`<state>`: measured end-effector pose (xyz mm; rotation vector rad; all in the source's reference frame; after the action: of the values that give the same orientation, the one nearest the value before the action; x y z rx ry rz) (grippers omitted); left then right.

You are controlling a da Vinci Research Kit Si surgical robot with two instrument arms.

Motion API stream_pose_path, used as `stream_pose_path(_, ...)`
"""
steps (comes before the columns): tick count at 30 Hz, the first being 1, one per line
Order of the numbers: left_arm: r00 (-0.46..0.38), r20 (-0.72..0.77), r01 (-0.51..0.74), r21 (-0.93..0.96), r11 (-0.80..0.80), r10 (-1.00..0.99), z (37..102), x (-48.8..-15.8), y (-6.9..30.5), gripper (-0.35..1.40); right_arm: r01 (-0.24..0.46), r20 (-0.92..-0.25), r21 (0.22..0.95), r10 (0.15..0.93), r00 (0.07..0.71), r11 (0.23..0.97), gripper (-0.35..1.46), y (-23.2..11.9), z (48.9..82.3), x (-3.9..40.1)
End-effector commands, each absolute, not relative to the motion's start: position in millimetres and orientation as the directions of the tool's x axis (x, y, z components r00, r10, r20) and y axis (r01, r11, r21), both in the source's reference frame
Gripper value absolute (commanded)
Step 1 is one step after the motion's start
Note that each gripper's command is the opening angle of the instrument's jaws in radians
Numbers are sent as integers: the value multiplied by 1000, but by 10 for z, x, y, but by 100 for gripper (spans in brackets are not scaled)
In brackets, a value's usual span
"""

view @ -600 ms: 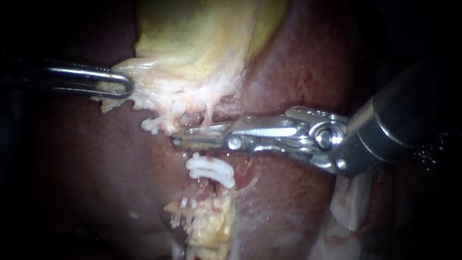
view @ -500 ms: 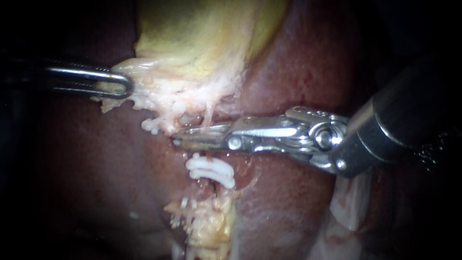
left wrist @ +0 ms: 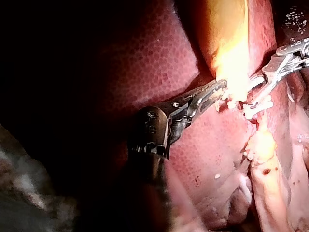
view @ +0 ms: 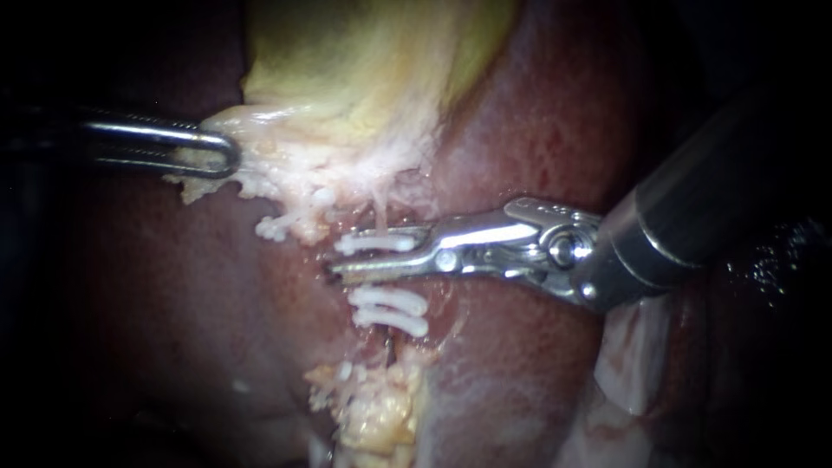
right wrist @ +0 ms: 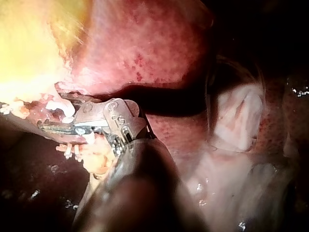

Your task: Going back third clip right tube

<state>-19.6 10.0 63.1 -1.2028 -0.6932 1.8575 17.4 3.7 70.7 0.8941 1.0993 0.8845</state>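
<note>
- Three white clips sit across the tube (view: pixel 379 218). The top clip (view: pixel 377 243) lies apart from the lower pair (view: pixel 392 309), whose two clips lie side by side.
- My right instrument (view: pixel 348 260) has its jaws parted and gripping nothing. One jaw runs just under the top clip, between it and the lower pair.
- Well off from the top clip, my left instrument (view: pixel 212 154) is clamped on the pale edge of the gallbladder (view: pixel 364 69).
- Beyond the lower pair from the top clip lies a yellow fatty clump (view: pixel 373 412), and the liver (view: pixel 537 113) lies all around.
</note>
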Motion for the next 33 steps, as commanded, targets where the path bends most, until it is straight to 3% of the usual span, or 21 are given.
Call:
stream_pose_path(1,-228,-479,-328,-782,-530,848,631,-196,99,-35,-139,-343,916,914,215,376,44,39,708,172)
stream_pose_path(8,-228,-479,-328,-782,-530,847,631,-196,99,-35,-140,-366,906,906,214,399,44,41,710,158)
stream_pose_path(11,-228,-479,-328,-782,-530,847,630,-196,98,-35,-115,-462,862,857,227,494,46,38,707,150)
stream_pose_path(15,-228,-479,-328,-782,-530,847,630,-195,98,-35,-81,-633,742,736,240,665,49,30,701,129)
stream_pose_path(21,-229,-479,-327,-782,-531,847,630,-194,98,-35,-6,-784,585,568,253,811,50,25,690,93)
stream_pose_path(25,-229,-479,-326,-782,-531,847,630,-193,98,-35,36,-844,491,465,267,871,50,30,676,72)
stream_pose_path(33,-229,-479,-326,-782,-531,847,631,-192,99,-35,121,-840,390,298,453,913,50,42,634,43)
